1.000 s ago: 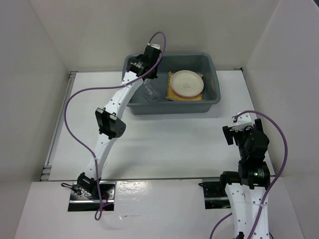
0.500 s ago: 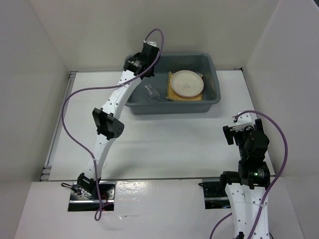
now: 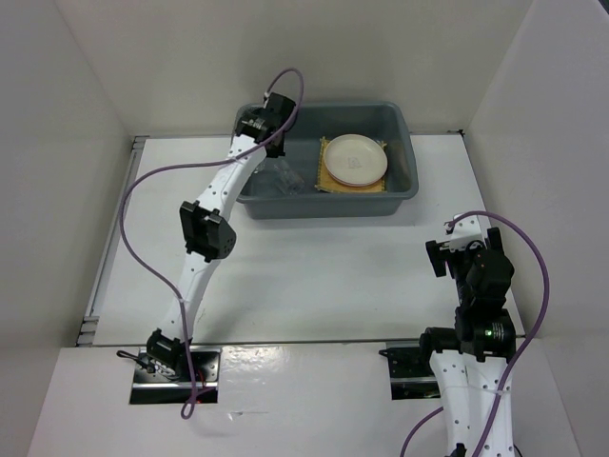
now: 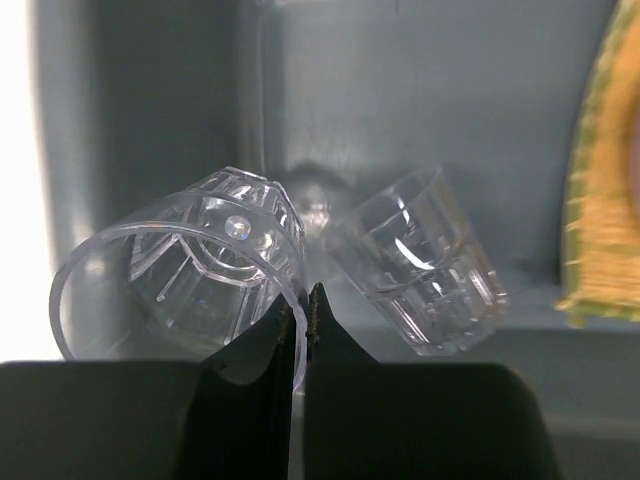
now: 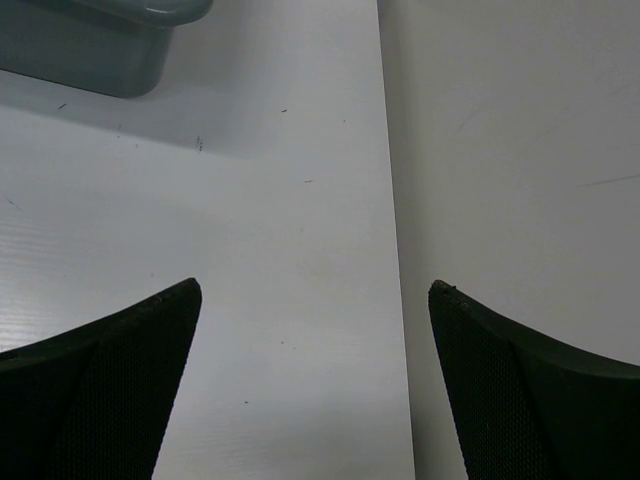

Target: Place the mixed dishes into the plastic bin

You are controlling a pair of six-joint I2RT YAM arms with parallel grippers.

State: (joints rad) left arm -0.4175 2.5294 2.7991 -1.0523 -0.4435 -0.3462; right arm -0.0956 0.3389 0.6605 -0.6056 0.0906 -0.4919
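The grey plastic bin (image 3: 404, 181) stands at the back of the table. Inside it the cream plate (image 3: 356, 159) lies on the yellow woven mat (image 3: 328, 181), whose edge also shows in the left wrist view (image 4: 600, 200). My left gripper (image 4: 303, 300) is shut on the rim of a clear cup (image 4: 180, 270), held tilted low inside the bin's left end (image 3: 269, 143). A second clear cup (image 4: 420, 260) lies on its side beside it. The pink bowl is out of view. My right gripper (image 5: 315, 300) is open and empty above the table (image 3: 466, 249).
White walls enclose the table on the left, back and right. The right wall's foot (image 5: 395, 250) runs just under my right gripper. A corner of the bin (image 5: 100, 40) shows at that view's top left.
My left wrist has shifted a little left over the bin's left end, still gripping the cup. The right arm has not moved.
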